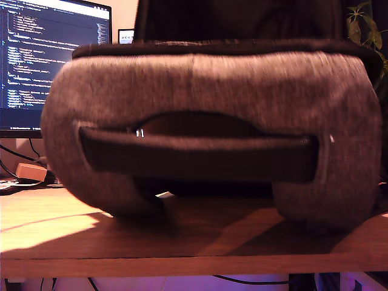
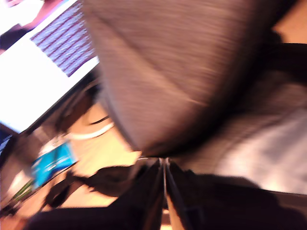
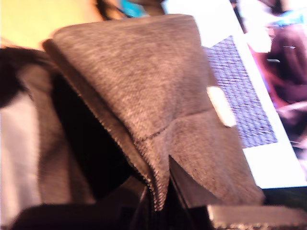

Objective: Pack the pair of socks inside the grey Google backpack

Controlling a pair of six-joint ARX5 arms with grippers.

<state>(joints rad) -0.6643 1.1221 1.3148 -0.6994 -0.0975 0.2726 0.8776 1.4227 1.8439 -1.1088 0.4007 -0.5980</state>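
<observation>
The grey Google backpack [image 1: 212,85] fills the exterior view, held up with its dark handle [image 1: 200,154] facing the camera and its lower corners at the wooden table [image 1: 182,242]. No arm shows in that view. In the first wrist view, which is blurred, my first gripper [image 2: 164,167] is shut, its fingers pressed together on the edge of the backpack's [image 2: 168,72] grey fabric. My second gripper [image 3: 158,196] is shut on the zipper edge of the backpack [image 3: 144,81], near the pale patch [image 3: 221,106]; the black lining shows beside it. The pair of socks is out of view.
A monitor [image 1: 48,54] with code stands at the exterior view's left behind the bag, with a small box [image 1: 30,171] and cables under it. A plant [image 1: 367,24] is at the exterior view's right. A lit white screen stands beyond the bag, and a blue item [image 2: 53,163] is on the table.
</observation>
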